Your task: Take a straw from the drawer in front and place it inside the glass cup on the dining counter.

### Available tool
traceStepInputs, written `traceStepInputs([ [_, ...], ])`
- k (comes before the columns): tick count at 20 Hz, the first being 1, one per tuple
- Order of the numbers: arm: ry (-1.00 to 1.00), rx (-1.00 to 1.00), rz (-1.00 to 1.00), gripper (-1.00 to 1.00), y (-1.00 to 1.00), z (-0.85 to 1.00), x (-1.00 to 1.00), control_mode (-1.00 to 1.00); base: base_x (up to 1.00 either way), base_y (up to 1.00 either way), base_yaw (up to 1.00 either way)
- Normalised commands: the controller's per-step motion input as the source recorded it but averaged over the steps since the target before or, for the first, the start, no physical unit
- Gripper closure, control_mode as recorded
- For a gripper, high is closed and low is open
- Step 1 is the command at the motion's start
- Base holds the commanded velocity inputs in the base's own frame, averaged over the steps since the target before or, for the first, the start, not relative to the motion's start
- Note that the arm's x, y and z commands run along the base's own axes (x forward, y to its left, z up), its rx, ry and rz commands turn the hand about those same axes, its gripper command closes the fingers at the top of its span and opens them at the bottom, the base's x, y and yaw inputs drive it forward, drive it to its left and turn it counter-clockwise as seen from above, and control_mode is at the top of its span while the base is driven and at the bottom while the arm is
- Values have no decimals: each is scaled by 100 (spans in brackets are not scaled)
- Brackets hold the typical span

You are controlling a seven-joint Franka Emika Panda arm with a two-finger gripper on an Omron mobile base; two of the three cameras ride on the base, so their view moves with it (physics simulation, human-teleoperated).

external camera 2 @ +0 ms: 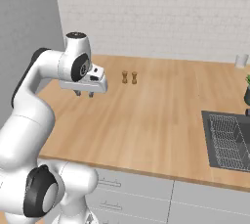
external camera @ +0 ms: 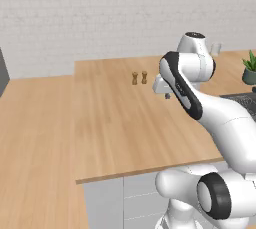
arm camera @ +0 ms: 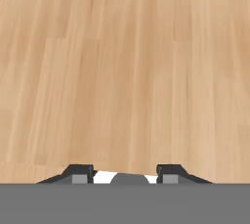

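My gripper (external camera 2: 84, 94) hangs open a little above the light-wood dining counter (external camera 2: 146, 120), fingers pointing down, nothing between them. In the hand view the gripper (arm camera: 124, 171) looks straight down at bare wood. From the left base view, the gripper (external camera: 167, 94) is partly hidden behind my own arm. The glass cup (external camera 2: 240, 60) stands far off at the counter's back right corner, and it is also visible as the cup (external camera: 216, 48) behind my arm. Light-grey drawer fronts (external camera 2: 114, 185) under the counter's near edge are all shut. The straw is hidden.
Two small brown shakers (external camera 2: 129, 77) stand on the counter just right of and beyond the gripper. A dark inset sink (external camera 2: 227, 140) with a wire rack lies at the right, with a potted plant (external camera: 250, 69) behind it. A white brick wall runs behind the counter.
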Motion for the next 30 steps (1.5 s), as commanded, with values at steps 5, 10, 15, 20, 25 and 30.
traceStepInputs([
  [5, 0, 0, 0, -100, 0, 0, 0, 100, -34, 1, 0],
  [10, 0, 0, 0, -100, 0, 0, 0, 100, -95, 42, -11],
  [15, 0, 0, 0, -100, 0, 0, 0, 100, -24, 65, -57],
  [20, 0, 0, 0, -100, 0, 0, 0, 100, 0, 42, -75],
  [25, 0, 0, 0, -100, 0, 0, 0, 100, 0, 40, -73],
  [30, 0, 0, 0, -100, 0, 0, 0, 100, -19, 58, -63],
])
